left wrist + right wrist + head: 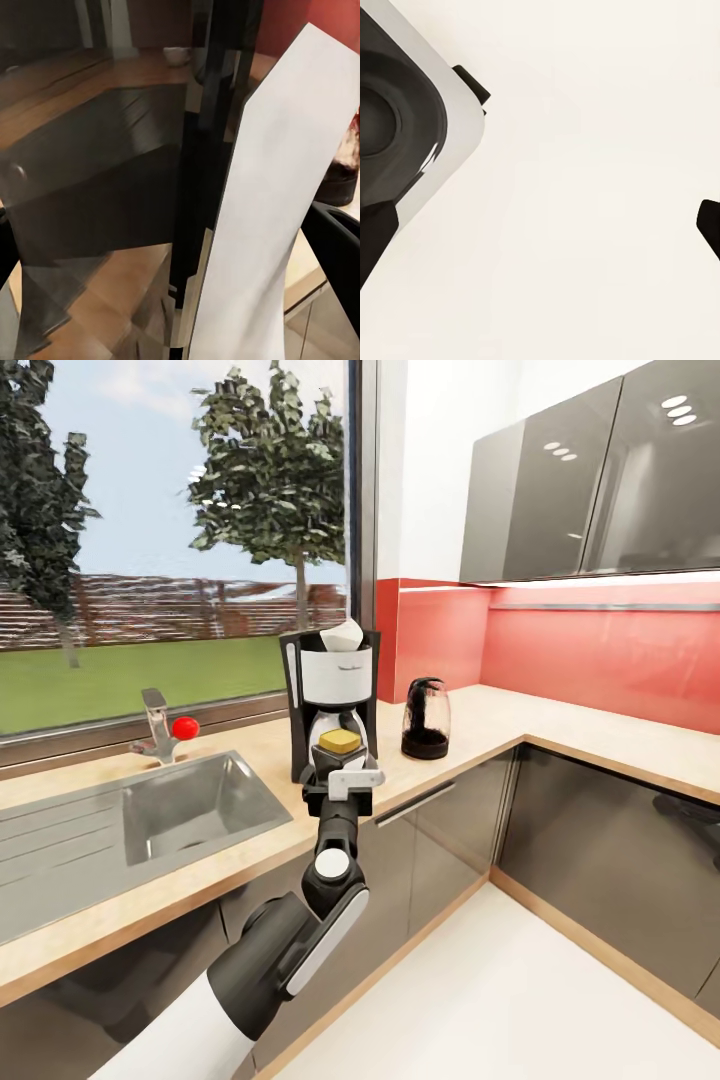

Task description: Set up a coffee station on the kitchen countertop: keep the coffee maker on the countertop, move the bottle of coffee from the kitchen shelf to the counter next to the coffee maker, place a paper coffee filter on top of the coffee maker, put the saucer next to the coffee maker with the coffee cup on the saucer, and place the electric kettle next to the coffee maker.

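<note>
One arm's left gripper (340,765) at coffee maker (330,680) front, gripping yellow-lidded bottle of coffee (339,741). Paper coffee filter (343,636) atop; electric kettle (426,719) beside. Right jaws apart, empty.

The left gripper (341,768) hides the coffee maker's (332,670) carafe — jaw state unclear.

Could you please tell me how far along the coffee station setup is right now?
Done: the coffee maker stands on the kitchen countertop with the paper coffee filter on top and the electric kettle beside it. In hand: the left gripper holds the bottle of coffee before the machine. Left: saucer and cup.
</note>
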Tool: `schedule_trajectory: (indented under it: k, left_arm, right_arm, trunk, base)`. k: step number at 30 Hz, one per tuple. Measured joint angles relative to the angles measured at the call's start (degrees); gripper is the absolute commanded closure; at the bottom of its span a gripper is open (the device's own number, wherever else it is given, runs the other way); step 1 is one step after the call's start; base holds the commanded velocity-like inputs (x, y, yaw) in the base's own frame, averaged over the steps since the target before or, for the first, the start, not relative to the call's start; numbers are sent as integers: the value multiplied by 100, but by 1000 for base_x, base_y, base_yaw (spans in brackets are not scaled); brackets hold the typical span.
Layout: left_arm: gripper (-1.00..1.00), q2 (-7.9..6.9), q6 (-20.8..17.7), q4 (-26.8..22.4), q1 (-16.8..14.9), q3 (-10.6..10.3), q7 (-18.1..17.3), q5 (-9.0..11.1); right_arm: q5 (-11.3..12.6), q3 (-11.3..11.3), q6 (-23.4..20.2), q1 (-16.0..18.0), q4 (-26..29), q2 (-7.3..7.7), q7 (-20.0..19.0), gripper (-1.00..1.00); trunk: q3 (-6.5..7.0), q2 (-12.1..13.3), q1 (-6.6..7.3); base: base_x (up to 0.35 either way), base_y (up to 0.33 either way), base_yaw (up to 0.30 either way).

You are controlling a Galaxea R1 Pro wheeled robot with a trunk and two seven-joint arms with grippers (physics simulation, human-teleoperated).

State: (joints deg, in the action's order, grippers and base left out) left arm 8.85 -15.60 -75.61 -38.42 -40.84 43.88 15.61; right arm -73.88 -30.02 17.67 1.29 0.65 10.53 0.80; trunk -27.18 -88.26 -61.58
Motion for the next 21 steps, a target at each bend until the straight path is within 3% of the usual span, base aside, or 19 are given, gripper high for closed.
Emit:
schedule_trajectory:
  k: [15,21]
  left_arm:
    - [100,-13,31,234,0,55,-14,-7]
    - [100,-27,342,293,0,116,-10,-7]
  right_arm:
    - [0,0,0,1,0,0,0,-100]
    - [0,0,0,0,3,0,0,-100]
  trunk:
    - [0,0,0]
    - [0,0,0]
  base:
    - [35,0,0]
    - [0,0,0]
